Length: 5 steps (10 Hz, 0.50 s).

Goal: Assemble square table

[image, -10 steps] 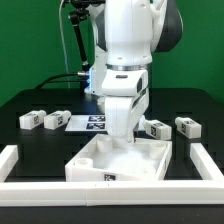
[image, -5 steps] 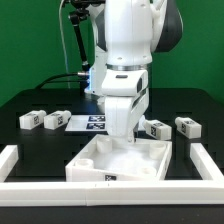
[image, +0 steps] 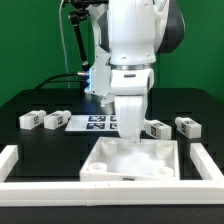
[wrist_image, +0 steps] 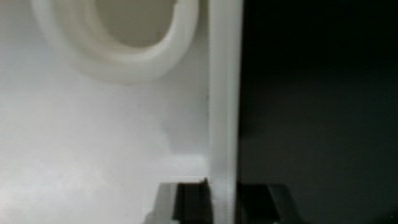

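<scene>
The square table's top (image: 103, 165), a white slab lying recessed face up, sits just behind the front border wall with its edges slightly skewed to it. My gripper (image: 132, 141) comes straight down onto its far rim and is shut on that rim. The wrist view shows the thin rim (wrist_image: 222, 100) running between my two dark fingers (wrist_image: 187, 204), beside the recessed face and a round corner socket (wrist_image: 128, 42). Two white tagged leg blocks (image: 31, 119) (image: 57, 120) lie at the exterior view's left and two more (image: 157, 128) (image: 187, 125) at its right.
A low white border wall (image: 110, 190) runs along the front and up both sides (image: 10, 156) (image: 206, 156). The marker board (image: 93, 122) lies flat on the black table behind the slab, partly hidden by the arm. A green backdrop stands behind.
The slab has turned and slid toward the exterior view's right, from skewed to more nearly square with the front wall. My gripper moved right with it, now shut on the rim.
</scene>
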Each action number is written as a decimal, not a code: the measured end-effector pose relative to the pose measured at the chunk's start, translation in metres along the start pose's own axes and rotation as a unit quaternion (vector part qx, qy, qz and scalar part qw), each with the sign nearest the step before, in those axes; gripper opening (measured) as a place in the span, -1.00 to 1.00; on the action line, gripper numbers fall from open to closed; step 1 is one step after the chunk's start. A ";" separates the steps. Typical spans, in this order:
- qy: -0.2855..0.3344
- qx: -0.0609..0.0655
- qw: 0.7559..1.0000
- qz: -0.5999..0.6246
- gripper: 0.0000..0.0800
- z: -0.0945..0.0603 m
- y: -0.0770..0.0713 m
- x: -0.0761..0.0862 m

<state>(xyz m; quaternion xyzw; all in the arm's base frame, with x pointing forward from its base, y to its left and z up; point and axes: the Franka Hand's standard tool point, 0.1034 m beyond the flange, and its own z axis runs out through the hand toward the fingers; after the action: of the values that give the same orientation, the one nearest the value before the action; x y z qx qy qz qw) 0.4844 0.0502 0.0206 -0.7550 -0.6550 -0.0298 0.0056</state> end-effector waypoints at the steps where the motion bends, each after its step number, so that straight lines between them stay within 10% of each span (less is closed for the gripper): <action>1: 0.001 -0.001 1.000 -0.019 -0.86 0.001 0.003 0.007; 5: 0.002 -0.002 1.000 -0.024 -0.86 0.001 0.003 0.008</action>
<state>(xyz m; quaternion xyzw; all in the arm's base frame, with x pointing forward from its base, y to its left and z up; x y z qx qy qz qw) 0.4888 0.0573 0.0201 -0.7389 -0.6730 -0.0326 0.0047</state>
